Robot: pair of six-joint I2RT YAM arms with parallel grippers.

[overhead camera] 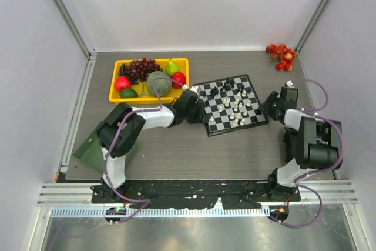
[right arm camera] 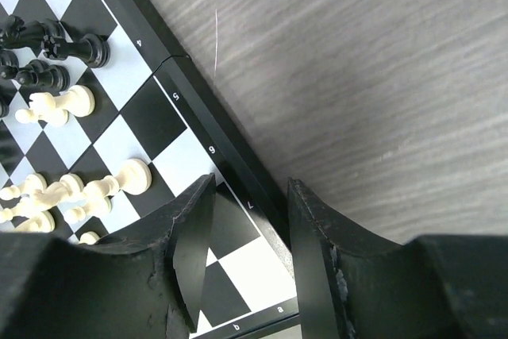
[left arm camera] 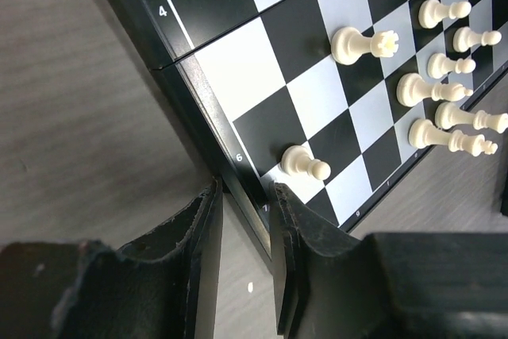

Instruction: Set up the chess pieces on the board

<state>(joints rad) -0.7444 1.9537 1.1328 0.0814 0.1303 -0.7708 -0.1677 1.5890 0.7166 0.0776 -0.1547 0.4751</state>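
Observation:
The board (overhead camera: 254, 119) lies at the table's middle, turned a little, with black and cream-white chess pieces (overhead camera: 234, 105) scattered over it, standing upright. My left gripper (overhead camera: 195, 107) is at the board's left edge. In the left wrist view it (left arm camera: 244, 192) is open, its fingers straddling the board's black border (left arm camera: 208, 109), with a white pawn (left arm camera: 305, 162) just ahead. My right gripper (overhead camera: 271, 105) is at the board's right edge. In the right wrist view it (right arm camera: 250, 188) is open and straddles the border (right arm camera: 202, 113). Black pieces (right arm camera: 75, 49) and white pieces (right arm camera: 119, 180) stand to its left.
A yellow tray (overhead camera: 115, 95) with dark grapes (overhead camera: 141, 67), a pear, apples and other fruit stands left of the board, just behind my left arm. A green tray (overhead camera: 93, 148) sits at the left near edge. Red fruits (overhead camera: 280, 56) lie in the back right corner.

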